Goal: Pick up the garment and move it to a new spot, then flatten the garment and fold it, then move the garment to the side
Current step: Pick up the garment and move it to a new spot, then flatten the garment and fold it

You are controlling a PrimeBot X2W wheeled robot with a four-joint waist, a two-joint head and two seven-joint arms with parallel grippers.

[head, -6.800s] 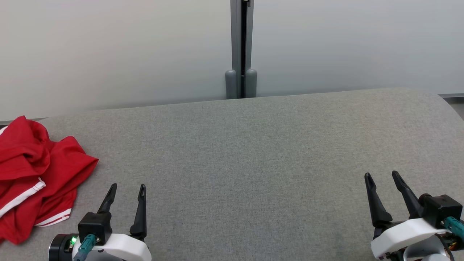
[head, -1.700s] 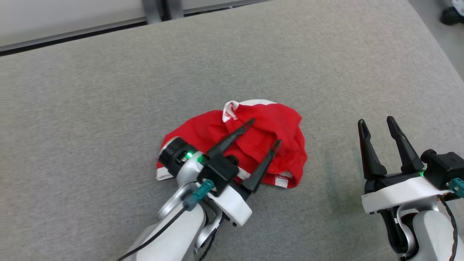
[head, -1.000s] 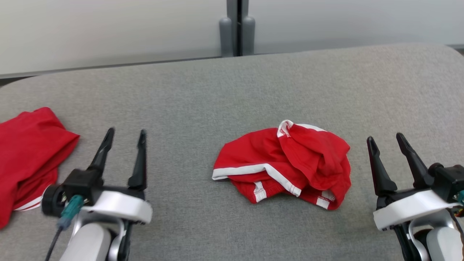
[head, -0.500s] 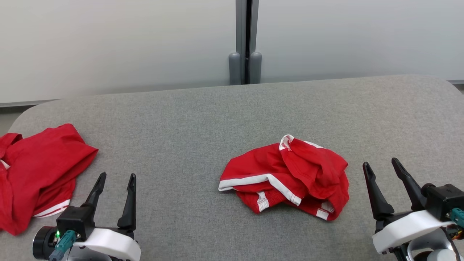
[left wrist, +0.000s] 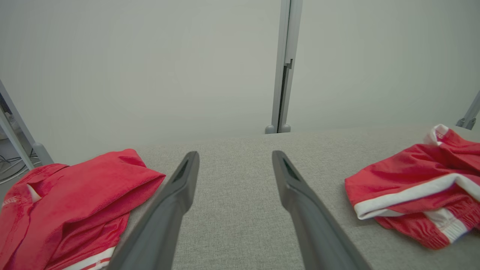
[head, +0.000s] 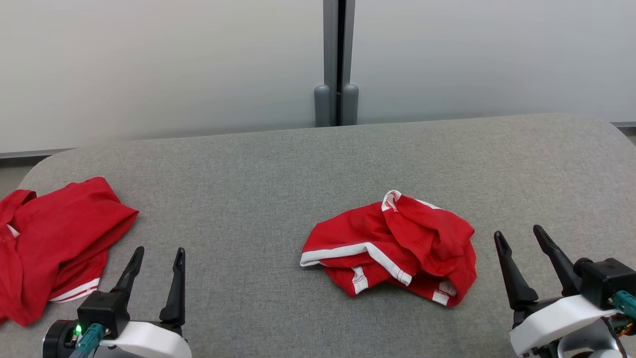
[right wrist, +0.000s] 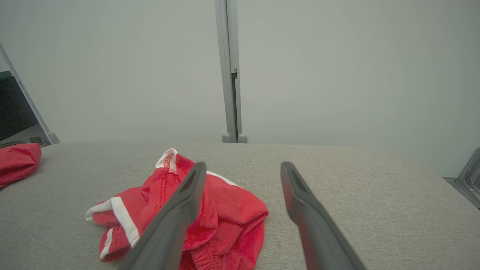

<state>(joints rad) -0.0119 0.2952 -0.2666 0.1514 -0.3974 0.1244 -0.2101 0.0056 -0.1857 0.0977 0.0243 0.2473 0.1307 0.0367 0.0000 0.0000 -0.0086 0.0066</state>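
1. Shorts (head: 392,243), red with white trim, sit crumpled in a heap around the middle of the grey fabric table (head: 238,169), with nothing touching them.
2. Left end effector (head: 159,250) is raised above the table at the near left, fingers spread wide, holding nothing.
3. Right end effector (head: 518,231) is at the near right, close to the shorts but not touching, also spread and empty.
4. Second red garment (head: 54,238) lies bunched at the table's left edge, well apart from the shorts.
5. Pale wall with a grey post (head: 337,59) sits behind the table.
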